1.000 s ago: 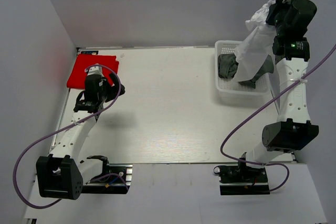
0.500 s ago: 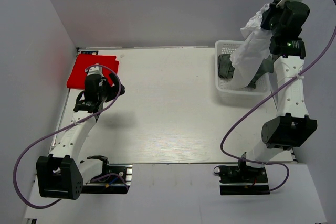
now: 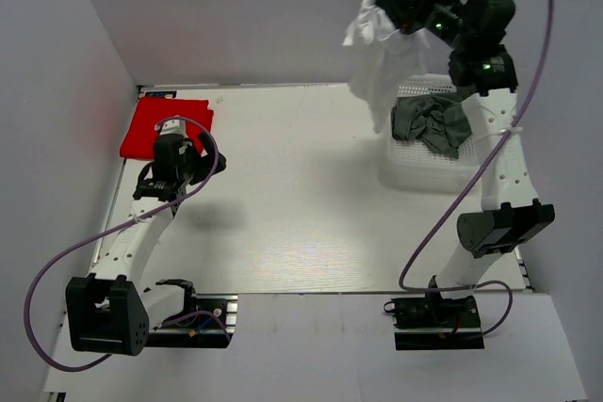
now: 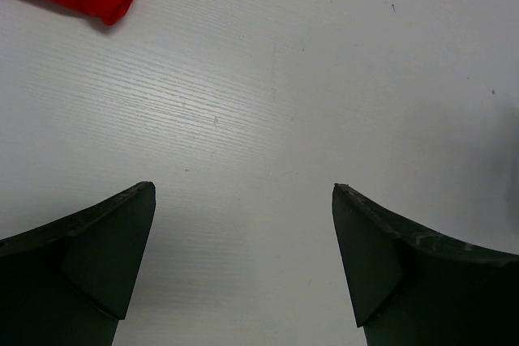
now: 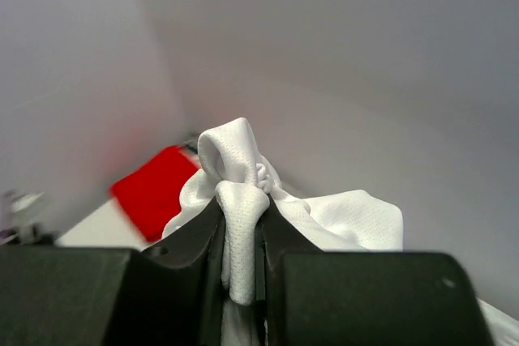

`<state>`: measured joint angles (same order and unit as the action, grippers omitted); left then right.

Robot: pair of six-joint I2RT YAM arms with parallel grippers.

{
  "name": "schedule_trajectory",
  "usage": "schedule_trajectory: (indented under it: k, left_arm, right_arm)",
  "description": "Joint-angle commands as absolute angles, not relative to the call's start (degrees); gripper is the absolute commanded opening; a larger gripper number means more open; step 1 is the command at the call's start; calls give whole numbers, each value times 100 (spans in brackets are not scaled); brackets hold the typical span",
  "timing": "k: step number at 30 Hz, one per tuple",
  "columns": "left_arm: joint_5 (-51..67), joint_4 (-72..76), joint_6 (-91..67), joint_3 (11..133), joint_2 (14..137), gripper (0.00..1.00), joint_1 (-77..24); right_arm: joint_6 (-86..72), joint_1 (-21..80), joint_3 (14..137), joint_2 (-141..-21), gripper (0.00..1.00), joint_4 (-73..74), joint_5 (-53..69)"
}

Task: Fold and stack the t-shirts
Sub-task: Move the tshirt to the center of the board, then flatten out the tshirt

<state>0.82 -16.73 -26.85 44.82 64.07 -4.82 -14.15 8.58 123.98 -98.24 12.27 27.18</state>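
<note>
1. Red cloth, the red t-shirt (image 3: 160,124), lies flat at the far left corner of the bench (image 3: 301,195).
2. Just beside it, the left fingers (image 4: 97,249) hover wide apart over bare bench and hold nothing.
3. High in the air, the white t-shirt (image 3: 379,68) hangs by the left side of the basket (image 3: 415,174), pinched at its top between the nearly closed right fingers (image 5: 190,245).
4. Crumpled, the dark grey-green t-shirt (image 3: 431,124) lies inside the basket.

The right gripper (image 5: 241,241) pinches a bunched fold of the white t-shirt (image 5: 345,216) at centre frame, its cloth spilling to the right; the red t-shirt (image 5: 154,188) lies blurred at middle left.
</note>
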Motion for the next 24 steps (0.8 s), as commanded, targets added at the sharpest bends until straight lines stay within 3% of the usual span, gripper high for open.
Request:
schedule_trajectory:
  k: [1,5,6,8,9,10,13,24]
  left_arm:
    - [202,-1670,-2698,4693,6240,100,-457]
    - [254,-1723,-2900,4693,6240,100,-457]
    - [255,-1723,-2900,4641,6240,100,-457]
    - [202,-1775,-2971,4641,6240,100,-457]
    - [141,-1775,-2971,4588,6240,100,-457]
    - [141,-1828,-3040,4588,6240,100,-457]
    - [141,-1880,-3093,4588,6459,100,-457]
    - [889,-2204,-3646,3930,6601,100,-624]
  right_arm:
    - [-1363,1728,12507,-9650,0,809,3419]
    - [-1301,2092,11815,-9537,0,563,3603]
    - [-1336,2109,10864,-9467,0,293,3534]
    - [-1292,2066,9955,-9238,29,53,3385]
    - [-1214,2057,9680,-9159,72,-104,2766]
    - [-1135,2048,9007,-9141,90,-105,2447]
    - [-1003,2048,8317,-9088,90,174,1320]
    - [-607,2557,7269,-9166,90,826,546]
